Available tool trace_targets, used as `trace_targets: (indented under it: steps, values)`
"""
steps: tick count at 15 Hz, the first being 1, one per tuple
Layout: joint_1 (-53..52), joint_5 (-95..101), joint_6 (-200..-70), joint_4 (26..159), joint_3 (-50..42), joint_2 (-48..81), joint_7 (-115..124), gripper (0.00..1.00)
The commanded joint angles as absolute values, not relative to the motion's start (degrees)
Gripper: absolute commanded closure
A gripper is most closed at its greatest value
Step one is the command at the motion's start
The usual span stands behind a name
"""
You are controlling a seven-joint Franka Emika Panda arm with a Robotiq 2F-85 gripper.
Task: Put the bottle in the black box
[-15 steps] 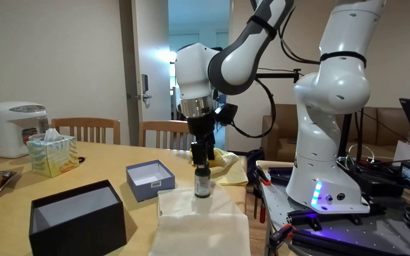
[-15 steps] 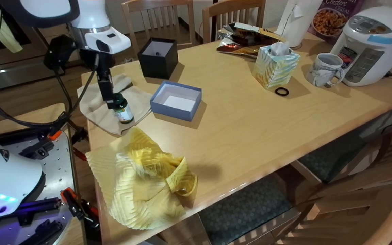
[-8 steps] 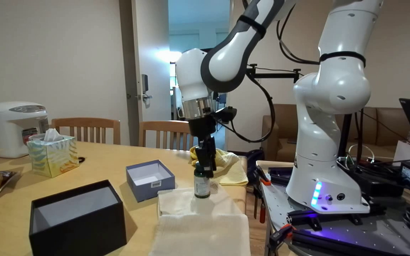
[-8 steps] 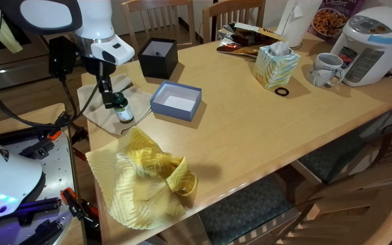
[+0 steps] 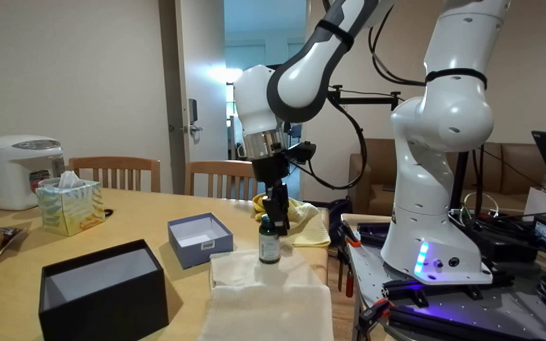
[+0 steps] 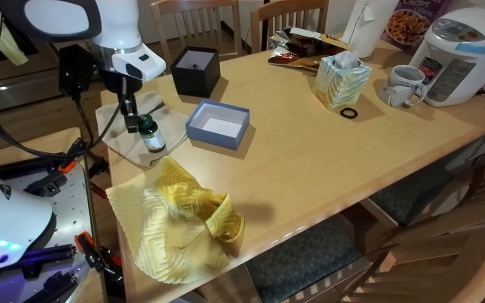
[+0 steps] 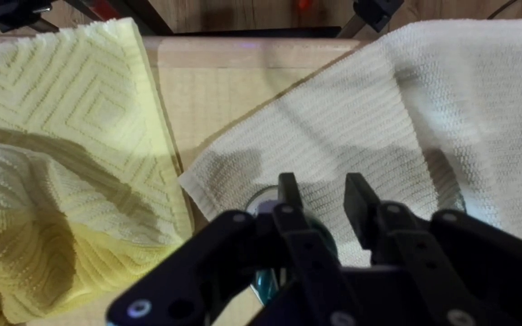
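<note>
Arm (image 5: 448, 113): glossy white, rounded link housings (image 5: 301, 85) with dark grey edging (image 5: 296, 115). Black straps (image 5: 458, 73) encircle two links; a black cable (image 5: 364, 149) loops beside the forearm. Wrist collar (image 5: 263, 143): polished metal. Base (image 5: 436, 237): white, carrying a blue-lit strip (image 5: 421, 258). Gripper (image 7: 321, 192): matte black linkage with pale screw heads (image 7: 139, 308).

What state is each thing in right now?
Gripper: open, holding nothing
Bottle: upright, capped
Black box: open
Blue box: open
Beige cloth: spread, creased
Yellow cloth: crumpled
Tissue box: open
Mug: upright
Water boiler: lid down
Foil bag: crumpled
Paper roll: upright
Cereal box: upright
Black ring: lying flat
Door: open
</note>
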State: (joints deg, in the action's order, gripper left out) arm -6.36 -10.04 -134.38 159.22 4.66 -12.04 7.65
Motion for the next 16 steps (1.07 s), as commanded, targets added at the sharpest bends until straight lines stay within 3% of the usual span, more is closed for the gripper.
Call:
trace_targets:
  steps: [1, 6, 7, 16]
  values:
    - [-5.84, -8.58, -131.16, 159.08, 5.76, -14.08, 11.67, 0.36]
    - [-6.06, -6.23, -133.78, 158.8, 7.02, -14.66, 12.56, 0.04]
    - [-6.09, -5.74, -134.72, 159.06, 7.28, -14.69, 12.36, 0.02]
    - [-5.34, -1.71, -139.86, 159.21, 7.49, -13.81, 12.08, 0.0]
